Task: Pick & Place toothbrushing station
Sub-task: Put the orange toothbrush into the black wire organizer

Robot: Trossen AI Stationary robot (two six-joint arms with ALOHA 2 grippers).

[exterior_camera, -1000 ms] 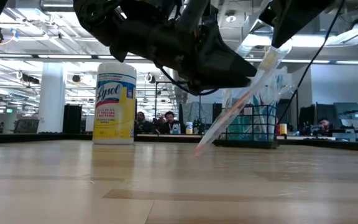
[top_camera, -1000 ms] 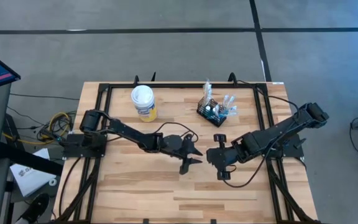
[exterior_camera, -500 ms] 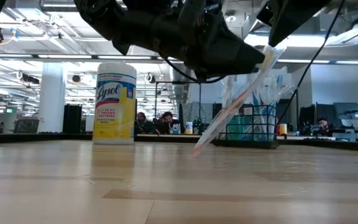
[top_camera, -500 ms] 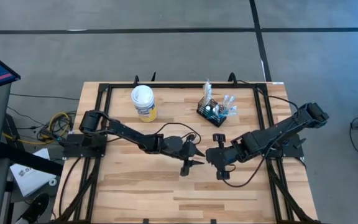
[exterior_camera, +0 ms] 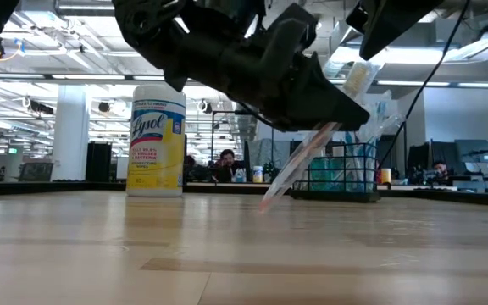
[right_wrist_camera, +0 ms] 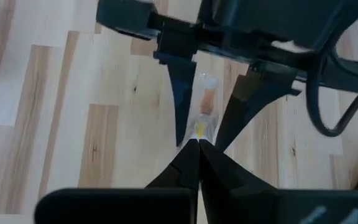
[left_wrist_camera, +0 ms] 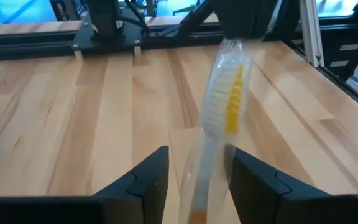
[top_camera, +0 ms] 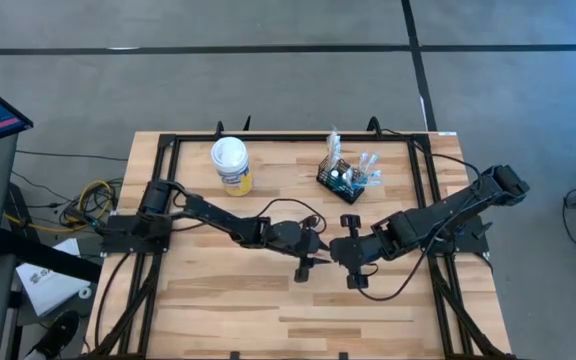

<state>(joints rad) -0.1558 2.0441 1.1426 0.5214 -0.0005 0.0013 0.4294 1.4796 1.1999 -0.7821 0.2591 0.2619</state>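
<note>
A toothbrush (left_wrist_camera: 224, 106) with white bristles and a yellow strip, sealed in a clear wrapper, hangs slanting from my shut right gripper (right_wrist_camera: 197, 149) over the table's middle. Whether its lower tip (exterior_camera: 267, 202) rests on the table top I cannot tell. My left gripper (left_wrist_camera: 197, 180) is open, one finger on either side of the toothbrush's handle; whether they touch it I cannot tell. The toothbrushing station (top_camera: 346, 178), a black wire-mesh caddy with several wrapped items standing in it, sits on the table at the far right (exterior_camera: 341, 174). My right gripper pinches the wrapper's top end (left_wrist_camera: 232, 45), just above the bristle head, between its two fingers, which slant down from the table's right side. The toothbrush hangs tilted below them, head up; whether its lower tip rests on the table I cannot tell.
A yellow wipes canister (top_camera: 231, 165) with a white lid stands at the far left of the table (exterior_camera: 158, 140). Black frame rails (top_camera: 163, 200) run along the table's left, right and far edges. Bare wood lies along the near side (top_camera: 298, 320).
My left gripper has moved a little toward the right gripper and down, and has rolled about its own line, so that its open fingers now stand on either side of the toothbrush. The toothbrush and my right gripper have kept their place.
</note>
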